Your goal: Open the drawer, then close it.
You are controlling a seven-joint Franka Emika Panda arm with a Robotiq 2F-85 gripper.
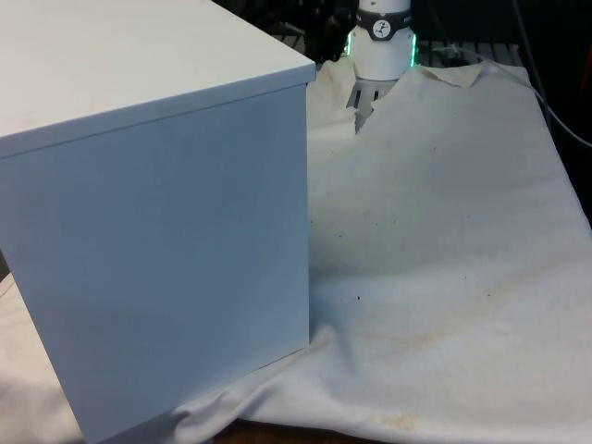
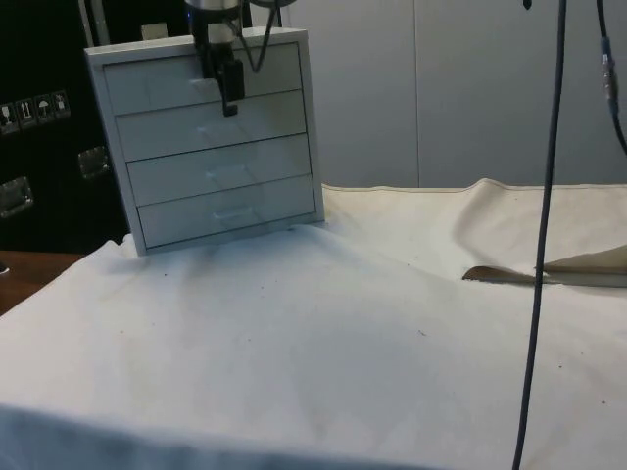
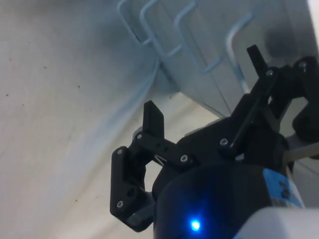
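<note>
Side view: a white chest of drawers (image 2: 216, 137) stands at the bench's (image 2: 323, 333) far corner, four flat-fronted drawers shut, each with a thin clear bar handle. The black claw (image 2: 230, 98), fingers spread and grasping nothing, hangs before the top drawer (image 2: 279, 73). It should line one finger behind that slim handle (image 3: 234, 55) and pull straight outward. A rumpled white cloth (image 1: 444, 259) covers the bench.

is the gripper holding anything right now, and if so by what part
Nothing is held. The gripper is open in front of the chest of drawers, near the top drawer's handle, with its fingers apart and nothing between them.
</note>
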